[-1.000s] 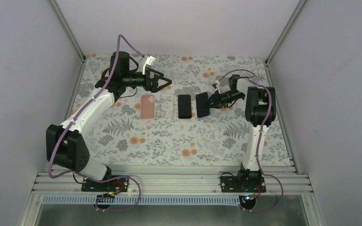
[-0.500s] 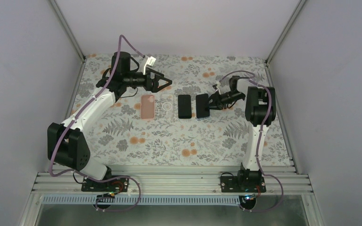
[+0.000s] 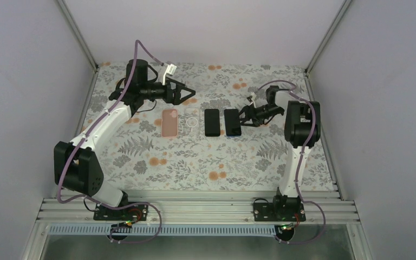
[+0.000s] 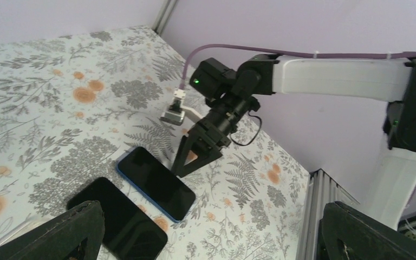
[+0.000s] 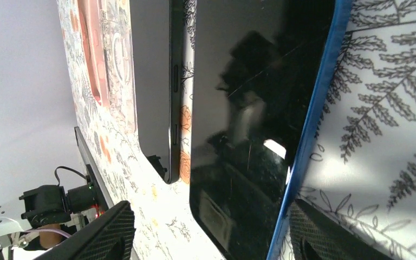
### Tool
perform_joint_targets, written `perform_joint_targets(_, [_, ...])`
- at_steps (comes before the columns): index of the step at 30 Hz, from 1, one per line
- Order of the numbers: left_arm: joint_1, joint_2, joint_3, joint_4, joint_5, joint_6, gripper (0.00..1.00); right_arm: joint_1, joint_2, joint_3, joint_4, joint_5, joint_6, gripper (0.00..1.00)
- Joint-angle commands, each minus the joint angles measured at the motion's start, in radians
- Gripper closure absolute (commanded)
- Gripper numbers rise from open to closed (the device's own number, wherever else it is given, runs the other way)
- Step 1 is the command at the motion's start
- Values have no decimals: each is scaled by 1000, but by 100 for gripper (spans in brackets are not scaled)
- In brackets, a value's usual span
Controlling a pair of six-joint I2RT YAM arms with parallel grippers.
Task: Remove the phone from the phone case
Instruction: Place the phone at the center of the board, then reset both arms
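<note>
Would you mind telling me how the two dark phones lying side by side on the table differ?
The blue-edged phone has a blue rim, seemingly its own frame; the plain black phone shows bare dark sides with buttons. The blue-edged phone lies just in front of the open right gripper; the plain black phone lies farther from it, beside the clear case. Both lie flat, glossy face up, parallel to each other.
</note>
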Motion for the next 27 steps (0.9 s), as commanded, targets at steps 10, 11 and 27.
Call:
perform_joint_targets(10, [70, -12, 158, -176, -101, 112, 0, -11, -204, -45, 35, 53, 25, 17])
perform_joint_targets(11, [76, -6, 183, -202, -111, 124, 0, -12, -219, -40, 34, 51, 21, 15])
perform_joint_targets(27, [321, 166, 570, -566, -185, 288, 0, -56, -573, -69, 216, 114, 8, 1])
